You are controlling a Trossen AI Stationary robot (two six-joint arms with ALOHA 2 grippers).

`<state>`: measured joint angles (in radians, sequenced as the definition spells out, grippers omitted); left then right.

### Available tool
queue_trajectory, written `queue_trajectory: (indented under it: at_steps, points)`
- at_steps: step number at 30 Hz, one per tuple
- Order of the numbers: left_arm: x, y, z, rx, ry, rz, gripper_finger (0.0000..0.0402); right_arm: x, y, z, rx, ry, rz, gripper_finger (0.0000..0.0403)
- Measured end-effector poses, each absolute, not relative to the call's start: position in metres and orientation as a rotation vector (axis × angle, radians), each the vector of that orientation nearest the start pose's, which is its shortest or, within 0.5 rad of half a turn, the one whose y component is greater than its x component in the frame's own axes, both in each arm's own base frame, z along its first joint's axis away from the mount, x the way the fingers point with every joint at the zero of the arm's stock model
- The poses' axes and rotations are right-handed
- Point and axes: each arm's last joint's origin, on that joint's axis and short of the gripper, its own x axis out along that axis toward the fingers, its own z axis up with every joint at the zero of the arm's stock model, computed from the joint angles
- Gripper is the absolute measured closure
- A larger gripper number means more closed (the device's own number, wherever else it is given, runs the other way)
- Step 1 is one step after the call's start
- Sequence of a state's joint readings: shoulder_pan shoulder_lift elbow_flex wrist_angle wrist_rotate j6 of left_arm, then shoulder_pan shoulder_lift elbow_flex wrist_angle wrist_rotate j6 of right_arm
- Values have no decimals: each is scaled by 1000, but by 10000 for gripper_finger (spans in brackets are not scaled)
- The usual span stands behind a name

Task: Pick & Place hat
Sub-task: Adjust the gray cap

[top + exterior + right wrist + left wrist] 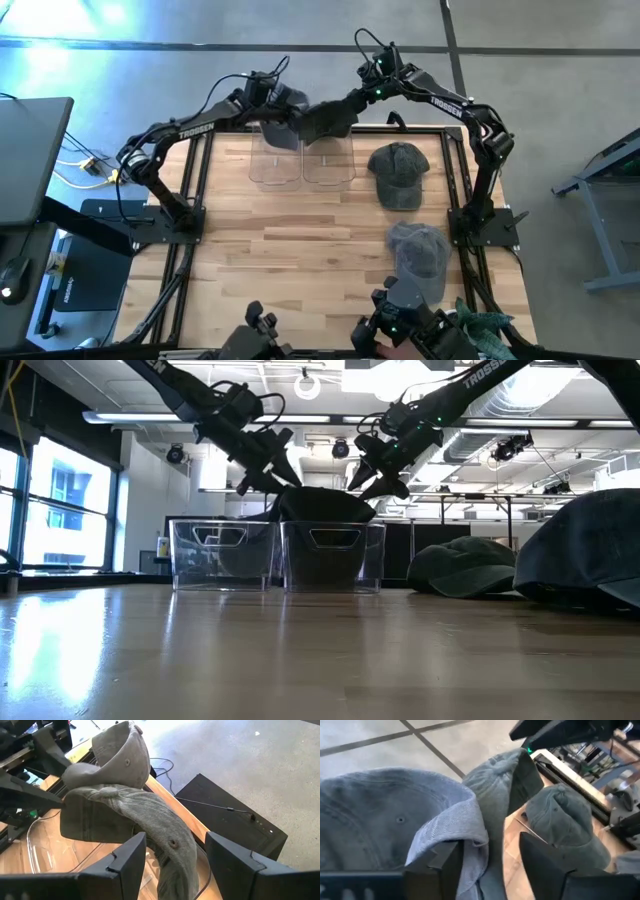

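While two dark arms meet above the far edge of the wooden counter, two hats are seen bunched between them over a pair of clear bins. The left gripper is placed above the left bin, and a grey-blue hat is seen against its fingers, with the hat's folded edge draped over one finger and the other finger standing clear of it. The left fingers are parted; whether the cloth is pinched cannot be told. The right gripper is placed above the right bin, and a green hat is seen hanging just ahead of its fingers, the crumpled crown dipping between them toward the bin. The right fingers are spread apart, and no grip on the cloth can be made out. In the low view both hats are shown as dark shapes through the clear walls of the two bins, their tops rising above the rims. A third hat is laid on the counter beside the right bin, and a fourth hat lies nearer the front, on the right side.
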<state>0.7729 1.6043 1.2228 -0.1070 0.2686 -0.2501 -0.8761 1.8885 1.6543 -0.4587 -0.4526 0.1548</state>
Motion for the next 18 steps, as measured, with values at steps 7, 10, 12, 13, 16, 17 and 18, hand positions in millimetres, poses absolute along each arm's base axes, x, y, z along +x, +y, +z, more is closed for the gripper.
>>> queue_trajectory:
  at_steps: [7,10,12,13,16,17,18]
  points:
    - [250,261,288,-642,325,431,115,283,-320,296,577,521,-450,203]
    - [246,264,288,-676,316,428,99,283,-320,296,579,523,-450,203]
    - [243,266,288,-718,310,423,99,283,-319,295,583,527,-450,203]
    - [242,267,287,-747,305,423,101,283,-319,295,583,527,-450,203]
    - [240,267,284,-805,330,428,117,283,-319,295,582,527,-450,203]
    - [239,265,282,-820,350,436,124,283,-319,295,583,527,-450,203]
    - [239,264,280,-835,374,440,132,283,-319,295,582,527,-450,203]
